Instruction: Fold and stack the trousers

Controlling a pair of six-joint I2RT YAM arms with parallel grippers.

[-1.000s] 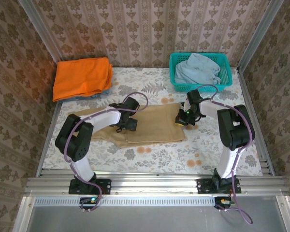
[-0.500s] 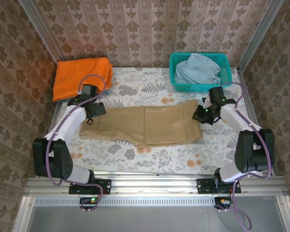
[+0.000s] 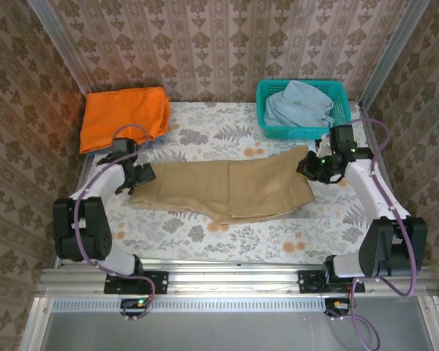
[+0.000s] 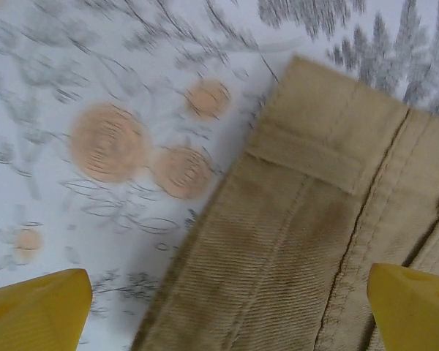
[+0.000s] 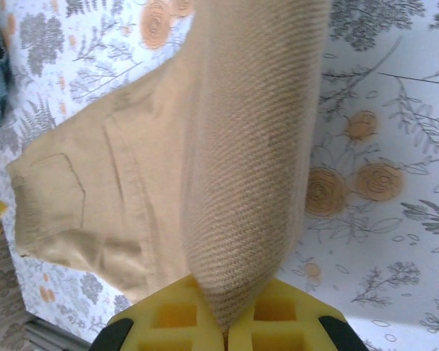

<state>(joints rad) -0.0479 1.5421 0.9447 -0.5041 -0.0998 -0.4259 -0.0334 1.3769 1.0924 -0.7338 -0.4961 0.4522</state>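
A: Top view first. Trousers [image 3: 227, 191]?
B: Middle of the tabletop [image 3: 205, 135], spread flat, running 9 to 3 o'clock. A doubled layer shows on the 3 o'clock half.
A: Grippers?
B: Left gripper [image 3: 139, 178] is at the 9 o'clock end, right at the cloth edge; I can't tell from here if it touches. Right gripper [image 3: 312, 167] is at the 3 o'clock end, with the corner raised to it.
A: Other stuff?
B: Orange garment [image 3: 124, 117] at 10 o'clock, apart from the trousers. Basket [image 3: 342, 110] at 1 o'clock, blue garment [image 3: 298, 102] inside.
A: Left wrist?
B: Yellow fingers [image 4: 36, 311] sit at 7 and 5 o'clock, spread wide, gripping nothing. One is over the tabletop, the other over the cloth. A seamed trouser edge fills 3 to 6 o'clock.
A: Right wrist?
B: Gripper at 6 o'clock, pads [image 5: 175, 314] clamped on a fold of the trousers. The cloth rises from them toward 12 o'clock, clear of the tabletop. A pocket shows at 9 o'clock.
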